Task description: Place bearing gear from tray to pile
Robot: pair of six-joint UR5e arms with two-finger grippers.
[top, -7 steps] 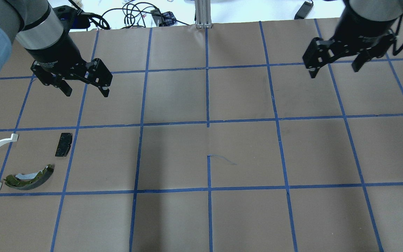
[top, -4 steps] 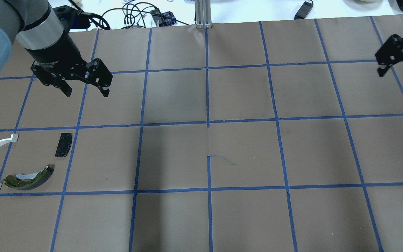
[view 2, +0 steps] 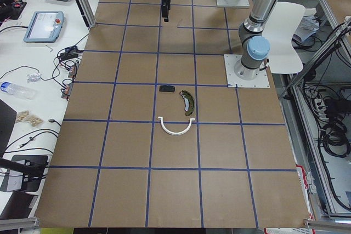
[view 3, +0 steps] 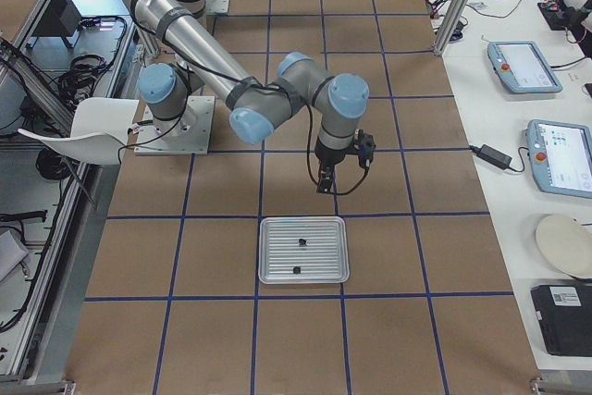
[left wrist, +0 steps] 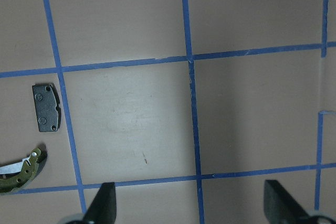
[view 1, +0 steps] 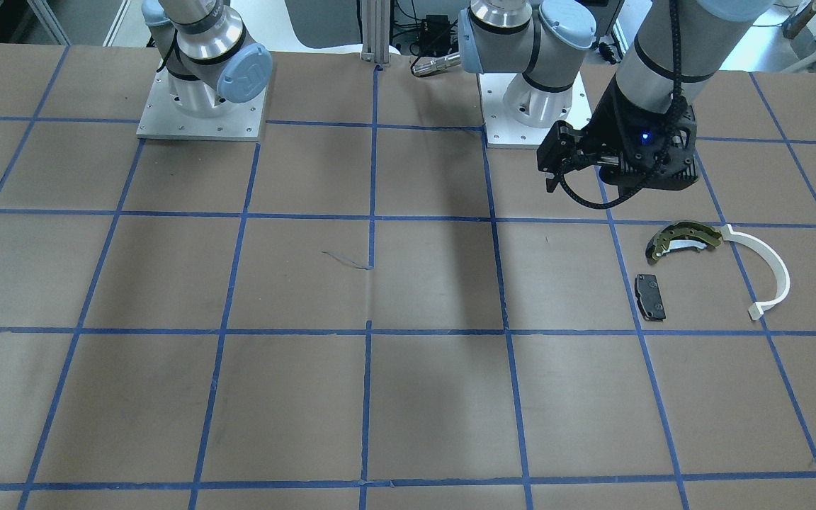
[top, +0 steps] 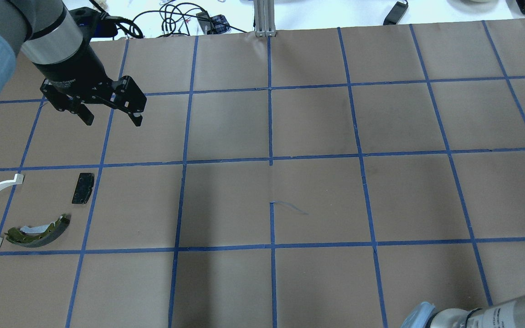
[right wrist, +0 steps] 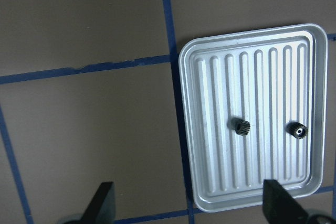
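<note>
Because no grasp has begun, the right gripper [right wrist: 190, 205] hangs spread wide and empty above the tray's [right wrist: 210, 77] edge. Its two gears [right wrist: 241, 127] lie ahead of the fingertips. The pile [top: 34, 239] lies far off, by the left gripper [top: 113, 119], likewise spread empty.

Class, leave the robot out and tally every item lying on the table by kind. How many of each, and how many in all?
Silvery ribbed tray: 1
Small black gears in the tray: 2
Olive-gold brake shoe: 1
Black brake pad: 1
White arc strip: 1
Total: 6
</note>
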